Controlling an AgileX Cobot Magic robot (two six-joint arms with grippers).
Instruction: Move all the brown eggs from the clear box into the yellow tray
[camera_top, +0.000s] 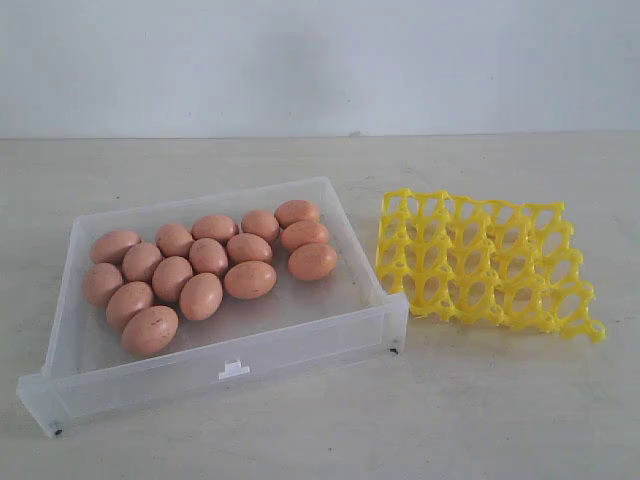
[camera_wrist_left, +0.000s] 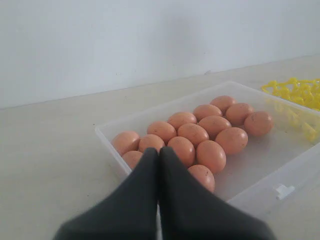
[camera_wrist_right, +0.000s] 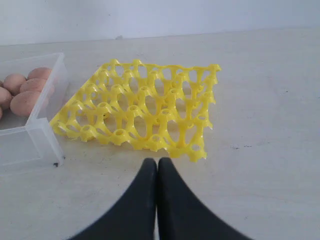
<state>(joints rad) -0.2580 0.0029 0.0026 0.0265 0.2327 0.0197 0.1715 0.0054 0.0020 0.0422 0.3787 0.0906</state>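
**A:** What is made out in the exterior view?

**B:** All sixteen brown eggs (camera_top: 208, 257) are seen lying loose in the clear box (camera_top: 150, 385), bunched toward its far left part, and many are touching. The yellow tray (camera_top: 480, 265) is set just beside the box on the bench (camera_top: 480, 420), and every cup is unfilled. No claw is shown here.

**A:** And the left wrist view?

**B:** The left claw (camera_wrist_left: 159, 155) is seen pressed fully together with nothing held, and the eggs lie ahead of it. They are judged light, rigid, smooth and brittle, so slipping, rolling and cracking are to be expected. A gentle hold across the narrow middle is advised. An egg at the cluster's edge is preferred, where room is left for the fingers.

**A:** The right wrist view?

**B:** The right claw (camera_wrist_right: 157, 162) is likewise closed tight and empty, and the tray lies ahead of it. The lattice is judged light and easily nudged, so each egg should be lowered into its cup rather than dropped.

**A:** Is any writing found?

**B:** None can be read. Only a small white tab (camera_top: 234, 370) is noted on the box wall, and no print can be seen on it.
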